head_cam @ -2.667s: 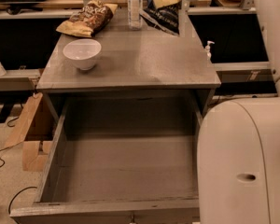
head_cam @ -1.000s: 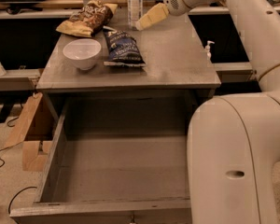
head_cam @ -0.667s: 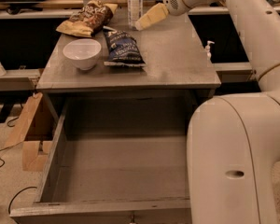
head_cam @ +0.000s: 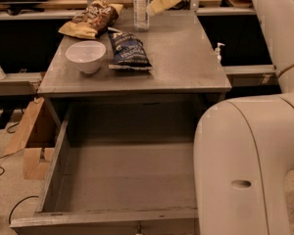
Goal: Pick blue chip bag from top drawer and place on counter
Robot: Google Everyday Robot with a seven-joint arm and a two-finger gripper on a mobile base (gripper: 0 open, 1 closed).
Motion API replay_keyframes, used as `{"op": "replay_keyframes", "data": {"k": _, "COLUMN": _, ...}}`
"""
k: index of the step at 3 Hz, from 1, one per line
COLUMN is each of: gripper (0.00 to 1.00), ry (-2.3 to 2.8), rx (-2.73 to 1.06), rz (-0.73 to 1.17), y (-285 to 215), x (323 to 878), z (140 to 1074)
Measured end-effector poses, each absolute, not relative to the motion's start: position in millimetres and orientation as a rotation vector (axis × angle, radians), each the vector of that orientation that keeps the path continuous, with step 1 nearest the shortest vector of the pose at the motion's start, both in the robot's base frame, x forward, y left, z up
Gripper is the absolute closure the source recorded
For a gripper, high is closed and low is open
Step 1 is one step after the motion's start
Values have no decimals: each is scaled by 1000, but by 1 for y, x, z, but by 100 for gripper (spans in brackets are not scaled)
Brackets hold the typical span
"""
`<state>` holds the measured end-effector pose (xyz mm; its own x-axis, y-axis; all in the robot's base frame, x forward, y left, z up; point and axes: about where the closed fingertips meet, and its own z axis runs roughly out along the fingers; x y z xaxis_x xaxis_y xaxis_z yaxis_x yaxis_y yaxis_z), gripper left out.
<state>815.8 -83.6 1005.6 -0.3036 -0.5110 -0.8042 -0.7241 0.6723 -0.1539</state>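
The blue chip bag [head_cam: 129,50] lies flat on the counter [head_cam: 186,58], left of its middle and beside a white bowl. The top drawer [head_cam: 132,175] is pulled fully out below the counter, and its grey bottom is bare. My gripper [head_cam: 151,9] hangs above the counter's back edge, up and to the right of the bag and apart from it. It holds nothing. It sits close to a water bottle.
A white bowl [head_cam: 85,56] stands at the counter's left. A brown and yellow chip bag [head_cam: 90,19] and a water bottle [head_cam: 141,1] stand at the back. My arm's white body [head_cam: 250,165] covers the drawer's right side. A cardboard box [head_cam: 32,141] stands on the floor at the left.
2.7 s ago the gripper held the blue chip bag above the counter's back right. The bag now lies on the counter, let go. Over the last second only the gripper and arm have visibly moved.
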Motion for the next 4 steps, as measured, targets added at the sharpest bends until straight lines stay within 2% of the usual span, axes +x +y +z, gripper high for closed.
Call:
{"op": "replay_keyframes", "data": {"k": 2, "gripper": 0, "ry": 1961, "rx": -772, "rz": 114, "y": -154, "x": 770, "z": 1107}}
{"op": "replay_keyframes", "data": {"k": 3, "gripper": 0, "ry": 1856, "rx": -567, "rz": 43, "y": -212, "x": 715, "z": 1180}}
{"op": "replay_keyframes", "data": {"k": 4, "gripper": 0, "ry": 1745, "rx": -415, "rz": 29, "y": -248, "x": 658, "z": 1223}}
